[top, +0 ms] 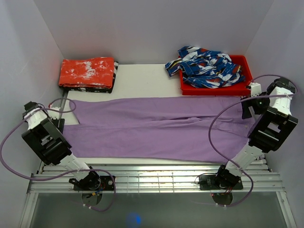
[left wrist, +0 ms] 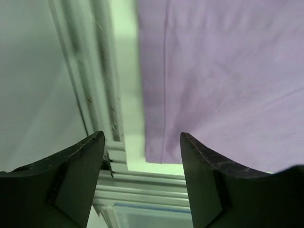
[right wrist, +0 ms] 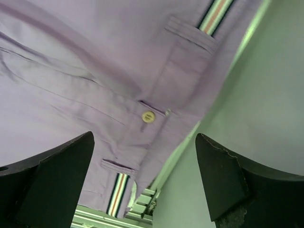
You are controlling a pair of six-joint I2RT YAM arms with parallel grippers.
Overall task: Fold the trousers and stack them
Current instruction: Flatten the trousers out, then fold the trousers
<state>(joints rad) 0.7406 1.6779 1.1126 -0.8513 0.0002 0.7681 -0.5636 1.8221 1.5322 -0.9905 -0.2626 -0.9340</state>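
The lilac-purple trousers point(top: 156, 128) lie spread flat across the table, waistband to the right and leg ends to the left. My left gripper point(top: 56, 113) hovers above the left leg end. In the left wrist view it point(left wrist: 141, 137) stands open and empty, with the trousers' hem corner point(left wrist: 161, 152) below it. My right gripper point(top: 248, 105) hangs over the waistband end. In the right wrist view it point(right wrist: 145, 137) is open with nothing held, above the waist button point(right wrist: 148, 116) and the striped trim point(right wrist: 118, 192).
A folded red-orange cloth with white blotches point(top: 88, 72) sits at the back left. A red bin point(top: 214, 89) at the back right holds a blue-white-red patterned garment point(top: 206, 66). Metal rails point(top: 152, 178) run along the near edge, and grey walls close in both sides.
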